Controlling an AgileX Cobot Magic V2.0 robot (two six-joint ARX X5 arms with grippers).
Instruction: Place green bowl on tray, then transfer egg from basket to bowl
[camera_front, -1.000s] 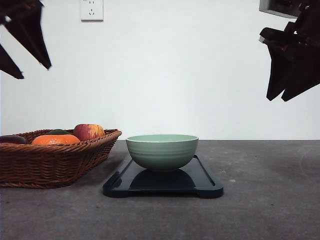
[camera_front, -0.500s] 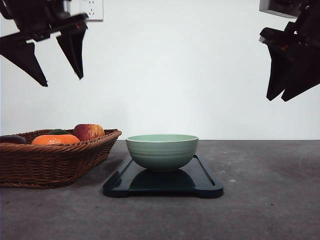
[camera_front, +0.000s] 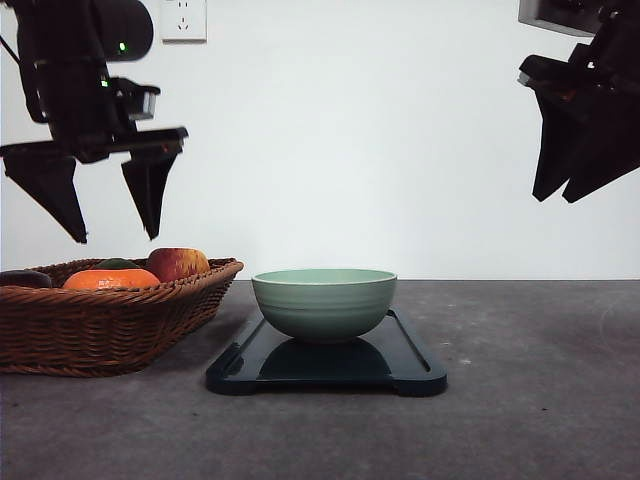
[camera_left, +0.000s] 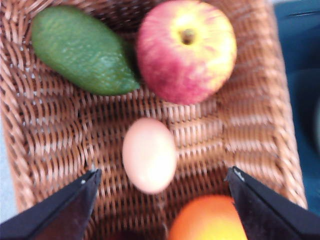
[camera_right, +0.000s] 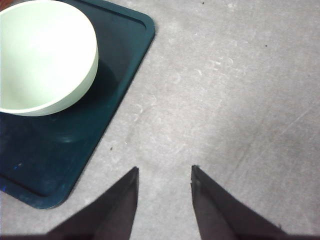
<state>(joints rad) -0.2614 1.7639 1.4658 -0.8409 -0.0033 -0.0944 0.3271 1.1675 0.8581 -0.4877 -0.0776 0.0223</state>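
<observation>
Pale egg (camera_left: 149, 155) in wicker basket (camera_left: 260, 130) — long axis between the open left pincer's (camera_left: 162, 187) fingers

My left gripper (camera_front: 117, 240) has come down and swung in toward the middle of the table: a second ago just its fingertips poked in at the far left edge of the front view, high up. Half a second ago it was lower and further in, and now it hangs with jaws spread wide right above the basket (camera_front: 110, 325). Its arm body has dropped into sight behind it. From the left wrist view, I see the egg (camera_left: 149, 154) between the fingers.
</observation>
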